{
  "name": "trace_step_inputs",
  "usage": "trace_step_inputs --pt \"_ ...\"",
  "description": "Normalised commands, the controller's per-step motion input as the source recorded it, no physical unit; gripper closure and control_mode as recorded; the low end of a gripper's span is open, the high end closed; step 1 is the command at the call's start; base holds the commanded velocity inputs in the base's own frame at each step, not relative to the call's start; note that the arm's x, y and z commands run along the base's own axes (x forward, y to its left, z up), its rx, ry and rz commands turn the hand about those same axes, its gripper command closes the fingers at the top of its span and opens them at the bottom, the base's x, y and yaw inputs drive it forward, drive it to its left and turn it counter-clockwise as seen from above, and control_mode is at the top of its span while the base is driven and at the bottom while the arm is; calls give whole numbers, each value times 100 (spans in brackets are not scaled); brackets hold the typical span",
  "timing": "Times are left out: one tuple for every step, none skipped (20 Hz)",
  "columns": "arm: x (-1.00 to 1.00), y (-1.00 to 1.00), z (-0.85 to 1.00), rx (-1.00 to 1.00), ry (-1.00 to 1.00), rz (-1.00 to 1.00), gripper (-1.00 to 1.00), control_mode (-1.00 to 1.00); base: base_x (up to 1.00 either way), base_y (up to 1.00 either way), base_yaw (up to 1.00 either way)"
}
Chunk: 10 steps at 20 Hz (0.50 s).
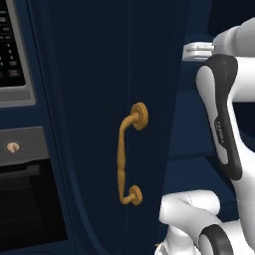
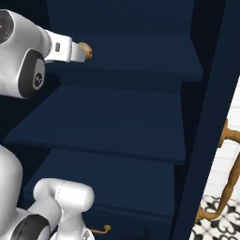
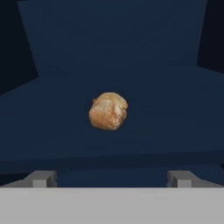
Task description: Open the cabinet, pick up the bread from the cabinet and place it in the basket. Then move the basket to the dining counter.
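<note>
Step in hand: we judge this to be the reach for the bread [image 3: 108,111]; the cabinet [image 1: 89,99] stands open, its shelves in view of the right base camera.
Hand: the hand [image 3: 109,178] is open, its two grey fingertips [image 3: 40,178] spread wide with nothing between them.
Bread, place: straight ahead of the hand, centred between the fingertips and beyond them, not touching; it rests on a navy shelf [image 2: 117,126] inside the cabinet. From the right base camera it peeps past the tip of the white wrist.
Next move: we would carry the hand forward until the fingertips pass either side of the bun, then close (the line looks good already, so little sideways correction seems needed).
Bread, make: small, rounded, lumpy; tan-brown crust with paler patches, matt.
Shelves, make: flat, smooth, dark navy boards, stepped one below another.
Door handle [image 1: 128,155]: long brass bar, turned, with round rosettes at both ends.
</note>
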Motion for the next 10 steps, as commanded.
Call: trace_step_inputs --pt "53 18 0 0 4 -1 -100 -100 0 0 0" --pt "54 14 -12 0 7 -2 -100 -100 0 0 0" --pt "53 0 -16 0 5 0 -100 -100 0 0 0" --pt "55 0 -16 0 4 0 -100 -100 0 0 0" --pt "54 0 -17 0 2 0 -100 -100 0 0 0" --pt "56 0 -18 0 1 -1 -100 -100 0 0 0" --pt "56 0 -14 0 1 -1 -100 -100 0 0 0" --pt "54 6 -6 0 0 -1 -100 -100 0 0 0" --pt "54 5 0 0 0 -1 -100 -100 0 0 0" --pt "56 5 0 0 1 -1 -100 -100 0 0 0"
